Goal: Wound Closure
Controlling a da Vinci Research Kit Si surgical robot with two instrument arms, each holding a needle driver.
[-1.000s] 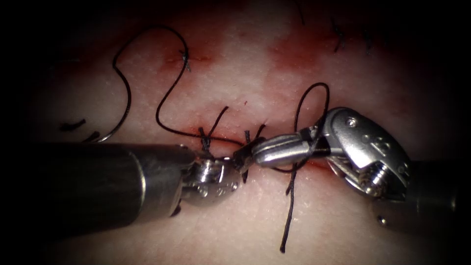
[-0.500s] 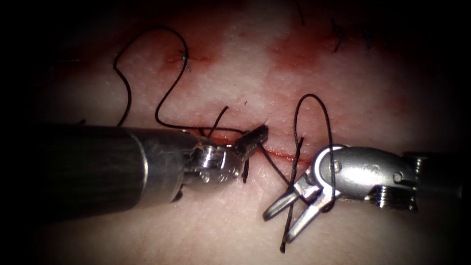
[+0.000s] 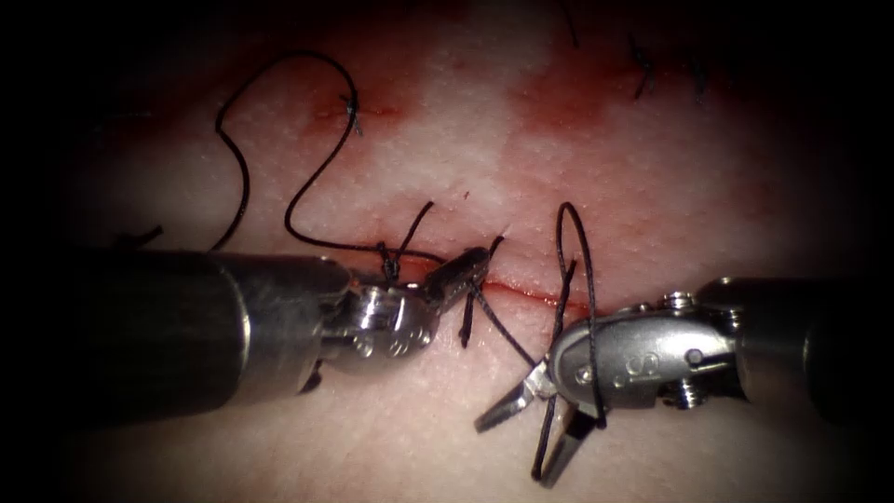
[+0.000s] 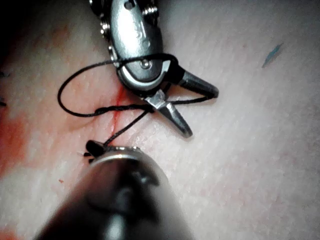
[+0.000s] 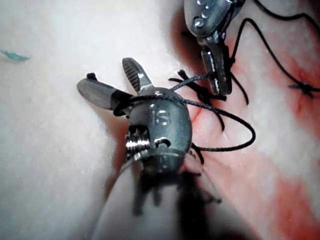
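Lowered right pincer (image 3: 526, 433), thread (image 3: 577, 279) looped upright

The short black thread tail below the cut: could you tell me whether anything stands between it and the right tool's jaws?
Nothing visible does. The right tool, open and holding nothing, has the short black thread tail lying between its jaws; a black thread loop wraps its body. The left tool is shut on thread.

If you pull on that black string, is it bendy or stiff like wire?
Probably bendy: the thread lies in loose curls on the tissue and loops around the right hand. It looks very light. The left hand pinches it without bending it sharply.
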